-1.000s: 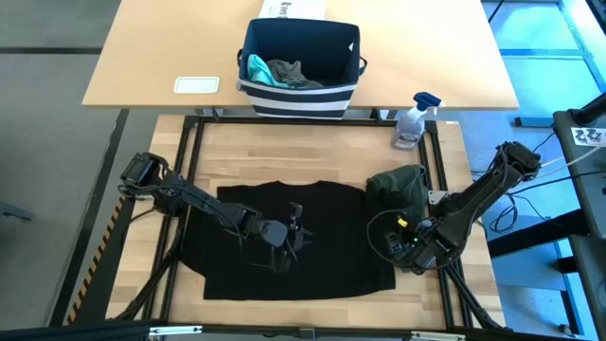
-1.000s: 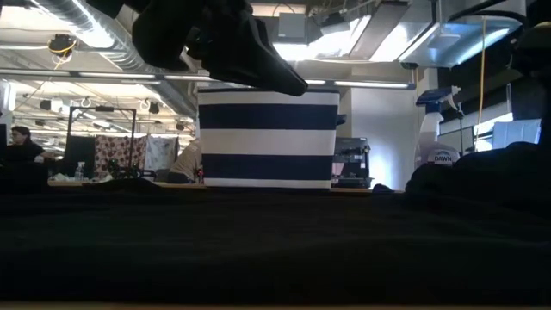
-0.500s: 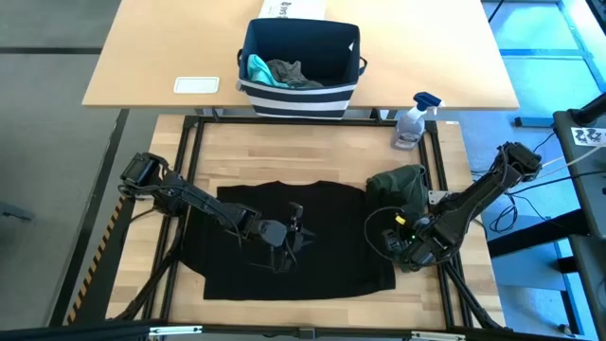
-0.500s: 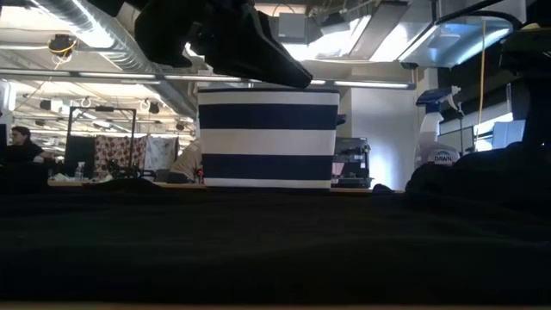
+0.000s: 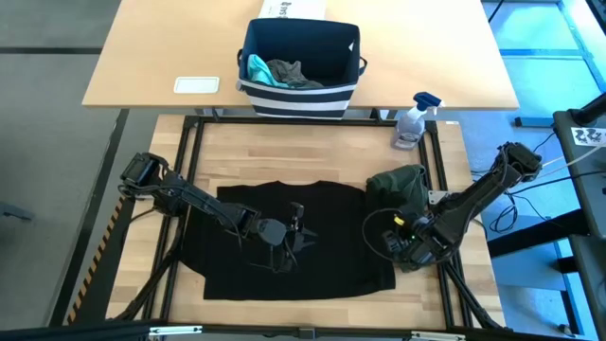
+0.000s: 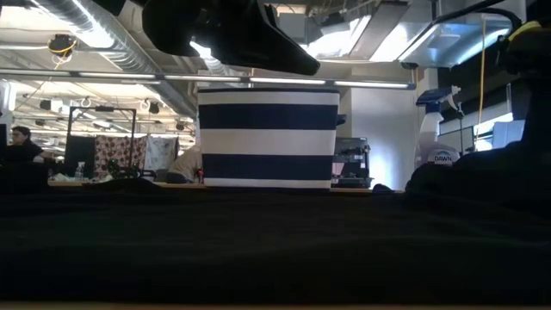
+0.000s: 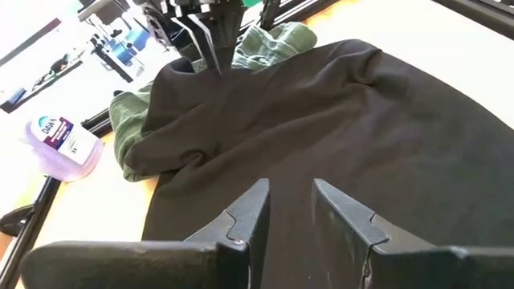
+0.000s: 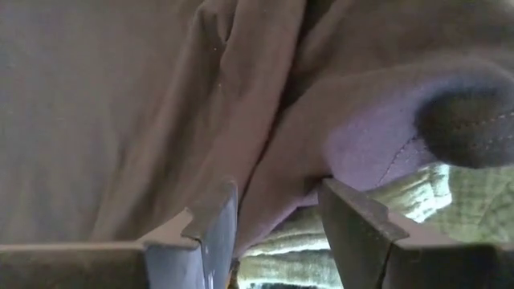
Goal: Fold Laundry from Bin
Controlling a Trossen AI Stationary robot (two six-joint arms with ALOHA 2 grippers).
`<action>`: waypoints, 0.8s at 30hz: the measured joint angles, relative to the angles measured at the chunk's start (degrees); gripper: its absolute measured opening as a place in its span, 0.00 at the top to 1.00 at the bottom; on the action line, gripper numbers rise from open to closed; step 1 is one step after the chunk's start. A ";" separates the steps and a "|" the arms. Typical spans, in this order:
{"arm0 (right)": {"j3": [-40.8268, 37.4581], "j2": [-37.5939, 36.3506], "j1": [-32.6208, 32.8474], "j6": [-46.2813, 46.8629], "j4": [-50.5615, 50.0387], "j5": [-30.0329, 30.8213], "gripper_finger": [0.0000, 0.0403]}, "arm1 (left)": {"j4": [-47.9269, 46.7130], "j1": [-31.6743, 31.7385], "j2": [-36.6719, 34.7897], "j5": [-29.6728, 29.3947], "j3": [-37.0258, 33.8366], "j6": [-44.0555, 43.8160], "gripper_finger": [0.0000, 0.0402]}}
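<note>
Currently, a large black T-shirt (image 5: pixel 294 242) is seen spread flat on the wooden counter (image 5: pixel 312 156), with the left hand (image 5: pixel 295 232) hovering over its middle. In the left wrist view its fingers (image 7: pixel 241 221) are seen a little apart, with nothing between them and the black cloth lying just beneath and ahead. The right hand (image 5: pixel 402 248) is placed low at the shirt's right edge. In the right wrist view its fingers (image 8: pixel 210 218) are spread, with a fold of dark cloth lying in the gap between them; whether the fold is actually gripped cannot be told.

An olive-green piece (image 5: pixel 402 186) is bunched just beyond the right hand, touching the shirt's right sleeve. It is judged that this is the main risk: if the right hand is closed here, olive cloth could be caught together with the black, and both garments could be dragged or folded as one. A second risk is judged at the left hand: a pinch taken from the middle of the shirt could lift a single layer into a peak and wrinkle the flat spread.

Well beyond both hands, the striped navy bin (image 5: pixel 301 62) is set on a paler counter, with teal and grey laundry (image 5: pixel 279 72) left inside. A spray bottle (image 5: pixel 414 120) is stood beyond the olive-green piece.
</note>
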 joint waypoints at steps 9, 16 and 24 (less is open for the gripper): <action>0.00 0.00 -1.83 -1.93 0.07 -1.36 0.57 | -0.02 -0.36 0.00 -0.03 0.00 -0.62 0.78; -0.02 0.00 -1.77 -1.98 0.03 -1.20 0.61 | 0.00 -0.46 0.00 0.00 0.00 -2.33 0.78; -0.02 0.02 -1.75 -4.83 0.20 1.21 0.91 | 0.37 -0.39 0.00 -0.15 0.00 -1.73 0.78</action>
